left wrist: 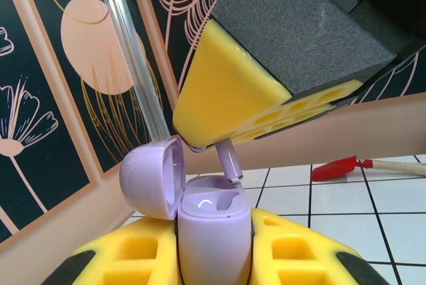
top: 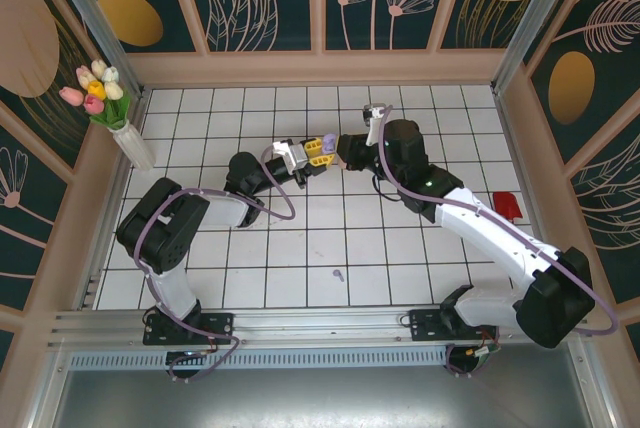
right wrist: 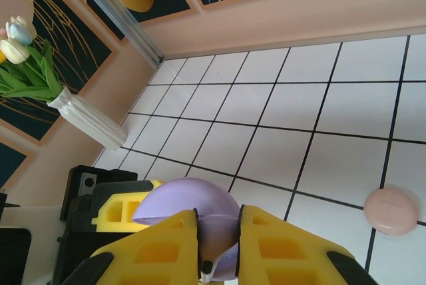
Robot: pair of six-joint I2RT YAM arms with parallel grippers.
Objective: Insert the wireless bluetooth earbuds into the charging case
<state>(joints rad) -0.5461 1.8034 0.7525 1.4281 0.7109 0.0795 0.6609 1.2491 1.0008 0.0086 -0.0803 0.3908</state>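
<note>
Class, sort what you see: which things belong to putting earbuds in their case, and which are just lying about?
Job in hand:
- lilac case, open, held by left gripper
- lilac earbud, held by right gripper

Lying about:
- pink case, on the table
- vase of tulips
- red tool

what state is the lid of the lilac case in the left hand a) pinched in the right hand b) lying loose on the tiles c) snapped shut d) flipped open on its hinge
d: in the left wrist view the lid stands swung open beside the lilac case, which the left hand grips, while the right hand holds a lilac earbud stem-down just over the opening.
</note>
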